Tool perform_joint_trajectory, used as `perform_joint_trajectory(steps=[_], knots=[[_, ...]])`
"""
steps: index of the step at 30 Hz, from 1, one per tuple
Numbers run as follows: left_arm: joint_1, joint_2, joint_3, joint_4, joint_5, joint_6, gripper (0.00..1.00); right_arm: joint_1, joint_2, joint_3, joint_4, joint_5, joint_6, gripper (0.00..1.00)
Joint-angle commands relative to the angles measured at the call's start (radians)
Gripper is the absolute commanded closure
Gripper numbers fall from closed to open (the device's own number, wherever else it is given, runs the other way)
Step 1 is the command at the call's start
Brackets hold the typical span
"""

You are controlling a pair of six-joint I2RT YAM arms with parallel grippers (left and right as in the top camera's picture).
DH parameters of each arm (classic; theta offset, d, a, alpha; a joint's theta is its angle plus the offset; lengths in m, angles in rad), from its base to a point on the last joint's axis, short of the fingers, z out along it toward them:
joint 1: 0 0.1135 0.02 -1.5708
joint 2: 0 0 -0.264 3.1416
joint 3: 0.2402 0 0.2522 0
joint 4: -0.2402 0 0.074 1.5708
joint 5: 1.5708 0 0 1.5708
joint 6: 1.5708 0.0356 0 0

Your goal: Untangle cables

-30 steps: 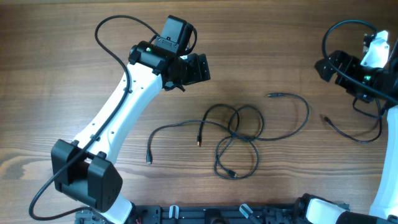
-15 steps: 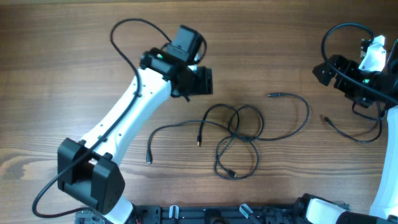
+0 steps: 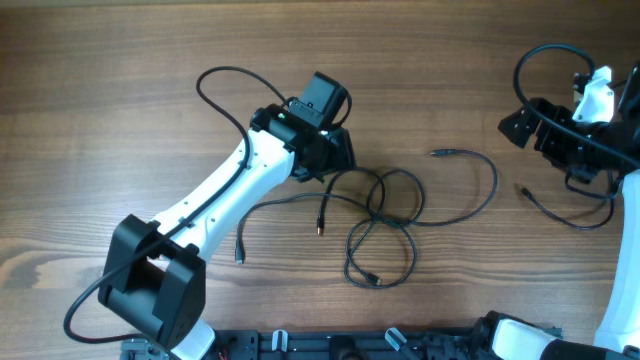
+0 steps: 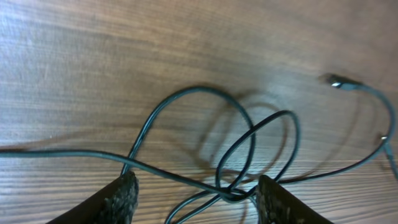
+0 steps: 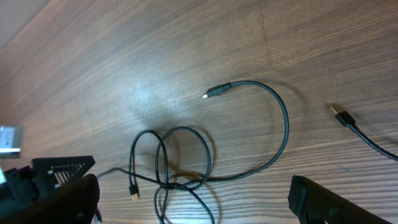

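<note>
Thin black cables (image 3: 384, 212) lie in a loose tangle of loops at the table's middle, with plug ends at the left (image 3: 239, 254) and upper right (image 3: 438, 153). My left gripper (image 3: 338, 154) hovers over the tangle's upper left loop. In the left wrist view this gripper (image 4: 197, 182) is open, and a crossing of the cables (image 4: 230, 194) lies between its fingers, untouched. A separate black cable (image 3: 563, 216) lies at the right. My right gripper (image 3: 520, 126) hangs above it, far from the tangle. In the right wrist view this gripper (image 5: 194, 183) is open and empty, looking down on the loops (image 5: 181, 155).
Wooden table (image 3: 120, 80) all around. The left arm's own thicker black wire (image 3: 222, 82) arcs behind its wrist. The right arm's wires (image 3: 545, 60) loop at the far right. A black rail (image 3: 330, 345) runs along the front edge.
My left arm has swung right and toward the tangle, now over its upper left loop, and its jaws have narrowed. The right gripper has shifted slightly left. The cables have not moved.
</note>
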Motion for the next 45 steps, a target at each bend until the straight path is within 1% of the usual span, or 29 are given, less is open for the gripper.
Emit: perform_joint_trajectory(steps=[1, 5, 7, 12, 14, 18, 23, 27, 28, 31, 33, 36, 40, 43, 45], knots=[[-0.026, -0.011, -0.048, 0.0, -0.024, -0.019, 0.36, 0.006, 0.009, 0.013, -0.013, 0.011, -0.025, 0.0], [-0.047, -0.011, -0.082, 0.019, -0.027, -0.009, 0.36, 0.006, 0.009, 0.013, -0.016, 0.01, -0.042, 0.0], [-0.059, -0.011, -0.094, 0.031, -0.027, -0.002, 0.39, 0.006, 0.009, 0.013, -0.016, 0.01, -0.048, 0.0], [-0.117, -0.011, -0.094, 0.102, -0.027, 0.118, 0.44, 0.006, 0.009, 0.013, -0.014, 0.011, -0.052, 0.0], [-0.15, -0.011, -0.094, 0.15, -0.031, 0.15, 0.45, 0.006, 0.009, 0.013, -0.012, 0.011, -0.063, 0.0], [-0.182, -0.008, -0.094, 0.209, -0.077, 0.149, 0.45, 0.006, 0.009, 0.013, -0.011, 0.011, -0.076, 0.0], [-0.185, 0.042, -0.094, 0.239, -0.08, 0.151, 0.54, 0.006, 0.009, 0.013, -0.002, 0.01, -0.076, 0.0], [-0.185, 0.097, -0.094, 0.229, -0.079, 0.282, 0.51, 0.006, 0.009, 0.013, -0.002, 0.01, -0.076, 0.0], [-0.185, 0.104, -0.094, 0.226, -0.078, 0.289, 0.5, 0.006, 0.009, 0.013, -0.001, 0.01, -0.077, 0.0], [-0.185, 0.13, -0.094, 0.232, -0.038, 0.333, 0.51, 0.006, 0.009, 0.013, 0.001, 0.011, -0.077, 0.0], [-0.185, 0.154, -0.094, 0.232, -0.038, 0.333, 0.52, 0.006, 0.009, 0.013, 0.007, 0.011, -0.077, 0.0], [-0.185, 0.184, -0.094, 0.244, -0.031, 0.333, 0.57, 0.006, 0.009, 0.013, 0.015, 0.011, -0.077, 0.0], [-0.185, 0.192, -0.094, 0.261, -0.03, 0.343, 0.58, 0.006, 0.009, 0.013, 0.016, 0.011, -0.076, 0.0], [-0.183, 0.226, -0.094, 0.289, -0.003, 0.359, 0.59, 0.006, 0.009, 0.013, 0.016, 0.011, -0.077, 0.0], [-0.18, 0.228, -0.094, 0.291, 0.003, 0.359, 0.61, 0.006, 0.009, 0.013, 0.016, 0.01, -0.076, 0.0]])
